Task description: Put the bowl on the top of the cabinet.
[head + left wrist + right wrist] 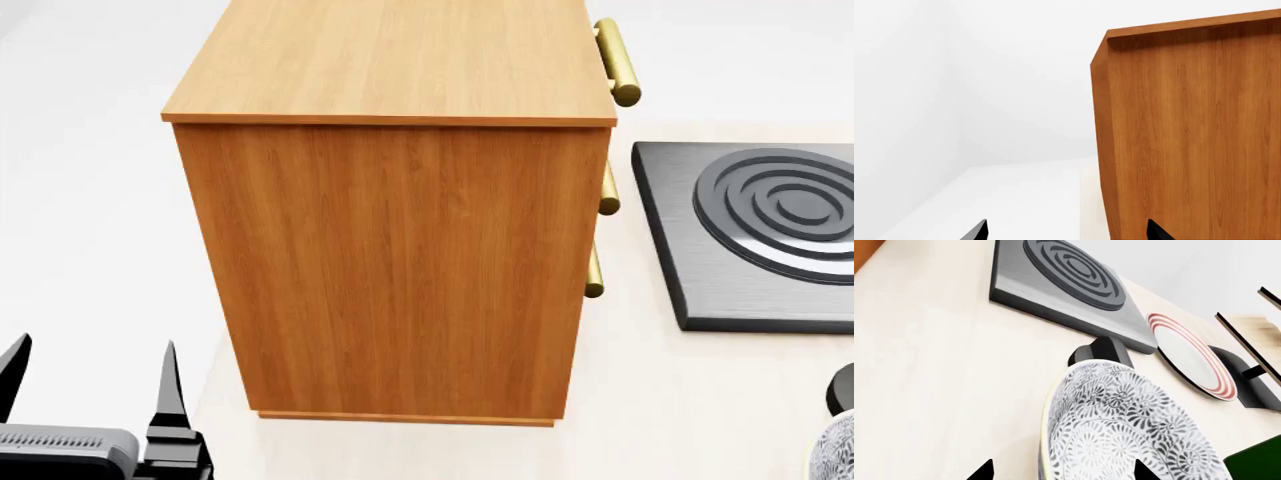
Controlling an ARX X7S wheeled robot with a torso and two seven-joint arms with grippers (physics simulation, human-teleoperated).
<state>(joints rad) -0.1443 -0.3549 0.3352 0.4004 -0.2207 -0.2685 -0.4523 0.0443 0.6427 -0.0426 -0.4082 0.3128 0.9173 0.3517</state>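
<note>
At the lower right edge of the head view, the bowl (841, 450) is sitting low beside the cabinet (400, 260), whose top is lying bare. The right gripper (1061, 472) is straddling it, grip unclear; the left gripper (91, 380) is hanging open, empty.

left tool (91, 375) spread, right tool (1062, 471) spread

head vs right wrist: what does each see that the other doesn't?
Head only: the cabinet with its bare top and gold handles, plus the left gripper, open. Right wrist only: the red-rimmed plate and the bowl's full speckled pattern. Both: the grey ringed hob plate, the pale tabletop, the bowl.
</note>
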